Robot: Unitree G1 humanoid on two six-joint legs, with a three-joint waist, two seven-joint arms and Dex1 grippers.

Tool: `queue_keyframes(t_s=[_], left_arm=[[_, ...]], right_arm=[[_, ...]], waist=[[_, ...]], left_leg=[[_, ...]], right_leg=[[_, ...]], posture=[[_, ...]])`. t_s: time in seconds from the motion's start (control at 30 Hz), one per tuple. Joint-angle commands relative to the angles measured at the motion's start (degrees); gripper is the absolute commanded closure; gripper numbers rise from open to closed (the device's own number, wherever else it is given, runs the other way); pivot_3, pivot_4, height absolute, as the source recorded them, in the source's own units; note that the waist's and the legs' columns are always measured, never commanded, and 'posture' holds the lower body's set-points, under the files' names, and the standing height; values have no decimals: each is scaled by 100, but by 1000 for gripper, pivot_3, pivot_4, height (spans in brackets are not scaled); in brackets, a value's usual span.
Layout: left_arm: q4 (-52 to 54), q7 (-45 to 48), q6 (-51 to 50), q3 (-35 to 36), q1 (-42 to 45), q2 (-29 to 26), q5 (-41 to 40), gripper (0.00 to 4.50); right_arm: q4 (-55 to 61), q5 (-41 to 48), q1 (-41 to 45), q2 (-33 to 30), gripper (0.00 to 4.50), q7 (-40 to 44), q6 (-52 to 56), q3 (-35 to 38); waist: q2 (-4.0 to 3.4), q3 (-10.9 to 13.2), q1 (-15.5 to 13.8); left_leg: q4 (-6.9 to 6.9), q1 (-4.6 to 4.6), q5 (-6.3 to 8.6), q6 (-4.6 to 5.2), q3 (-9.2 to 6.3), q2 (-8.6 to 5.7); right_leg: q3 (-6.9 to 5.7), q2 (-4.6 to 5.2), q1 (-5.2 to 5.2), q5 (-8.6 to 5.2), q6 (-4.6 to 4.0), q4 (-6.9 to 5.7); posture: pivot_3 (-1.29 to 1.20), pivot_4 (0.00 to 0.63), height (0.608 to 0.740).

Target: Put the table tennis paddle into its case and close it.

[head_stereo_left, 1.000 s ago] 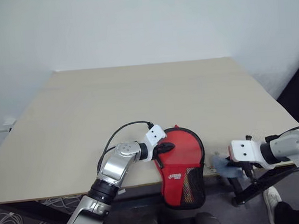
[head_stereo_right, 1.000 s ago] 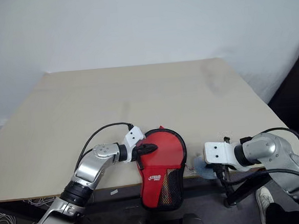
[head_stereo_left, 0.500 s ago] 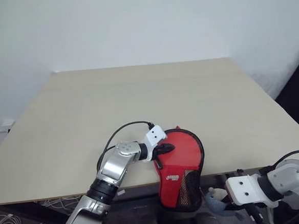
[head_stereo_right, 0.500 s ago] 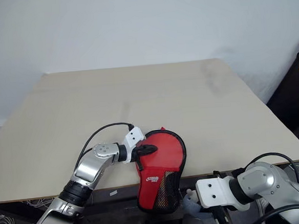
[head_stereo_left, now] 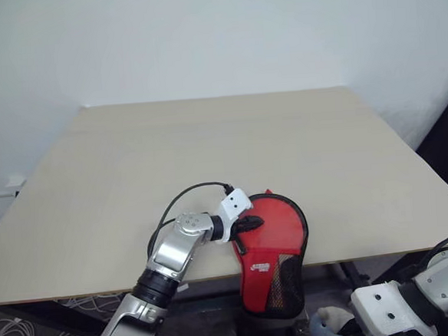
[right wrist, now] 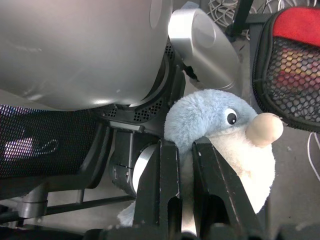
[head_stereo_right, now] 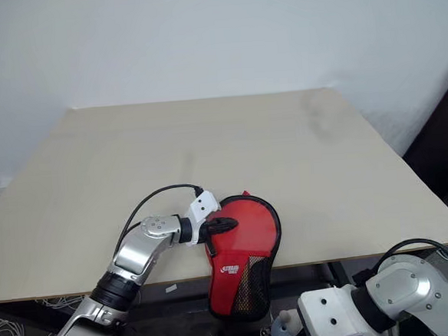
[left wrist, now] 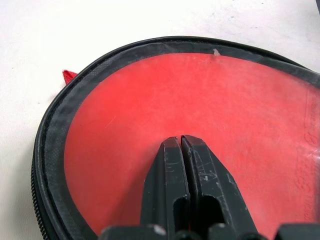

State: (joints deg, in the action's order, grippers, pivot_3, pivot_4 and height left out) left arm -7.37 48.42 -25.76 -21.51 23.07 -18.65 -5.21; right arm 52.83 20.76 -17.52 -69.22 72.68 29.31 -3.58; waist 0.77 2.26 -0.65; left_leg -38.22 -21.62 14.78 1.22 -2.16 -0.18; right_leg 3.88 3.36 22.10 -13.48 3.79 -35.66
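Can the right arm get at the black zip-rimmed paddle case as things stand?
Probably not yet. The right pincer is shut on a pale blue plush toy, low beyond the table's near edge. The black zip-rimmed paddle case overhangs that edge unobstructed, the shut left pincer resting on it.

Black-rimmed case with red paddle showing through its clear side, flat on counter front edge, mesh end overhanging

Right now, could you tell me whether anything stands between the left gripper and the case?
Nothing visible does. The left gripper, shut, already rests on the clear side of the case, red showing beneath. The right gripper is shut on a blue plush toy below the table's edge.
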Motion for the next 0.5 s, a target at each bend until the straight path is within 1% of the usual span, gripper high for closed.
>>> queue_keyframes(t_s=[0.03, 0.17, 0.27, 0.33, 0.37, 0.4, 0.43, 0.5], left_arm=[[-424, -29, -220, -289, -121, 65, 214, 4500], [-541, -106, -181, -226, -60, 150, 222, 4500], [-570, -179, -182, -113, 2, 199, 179, 4500], [-515, -210, -191, -31, 27, 207, 133, 4500], [-463, -228, -185, 9, 35, 208, 115, 4320], [-416, -214, -206, 66, 42, 207, 64, 4122], [-287, -180, -273, 114, 43, 194, 2, 3876], [13, -139, -330, 213, 40, 124, -71, 3192]], right_arm=[[198, 249, 21, -78, 4494, 145, -96, 24], [-52, 156, 240, -13, 4494, 111, -182, -4], [-416, 192, 696, 137, 4494, -1, -29, -71], [-730, 259, 1168, 276, 3855, -47, 116, -134], [-883, 316, 1421, 361, 3606, -79, 232, -176], [-1003, 379, 1664, 456, 3309, -106, 355, -228], [-1134, 453, 1891, 525, 2919, -96, 442, -246], [-1458, 533, 2393, 725, 2156, -162, 655, -299]], waist=[[0, 0, -18], [2, 1, -19], [4, 2, -12], [8, 5, -11], [8, 5, -11], [8, 6, -11], [6, 6, -8], [2, 5, 4]], left_leg=[[0, 0, 0, 0, 1, -3], [0, -1, -1, 1, 2, -11], [-2, 1, -1, 2, 5, -16], [-6, 2, -2, 3, 7, -16], [-6, 3, -2, 3, 7, -15], [-7, 2, -2, 3, 6, -13], [-8, 3, -2, 4, 6, -12], [-7, 1, -2, 4, 5, -8]], right_leg=[[0, 4, 0, 0, 0, 0], [-8, 24, -2, 0, 3, 0], [-24, 41, -3, 0, 4, -1], [-36, 49, -3, 1, 4, -2], [-40, 50, -3, 1, 4, -2], [-46, 50, -2, 1, 4, -2], [-49, 51, -2, 1, 3, -4], [-55, 51, 2, 2, 3, -6]], posture=[[0, 0, 740], [0, 0, 740], [0, 0, 740], [0, 0, 740], [0, 0, 740], [0, 0, 740], [0, 0, 740], [0, 0, 740]])
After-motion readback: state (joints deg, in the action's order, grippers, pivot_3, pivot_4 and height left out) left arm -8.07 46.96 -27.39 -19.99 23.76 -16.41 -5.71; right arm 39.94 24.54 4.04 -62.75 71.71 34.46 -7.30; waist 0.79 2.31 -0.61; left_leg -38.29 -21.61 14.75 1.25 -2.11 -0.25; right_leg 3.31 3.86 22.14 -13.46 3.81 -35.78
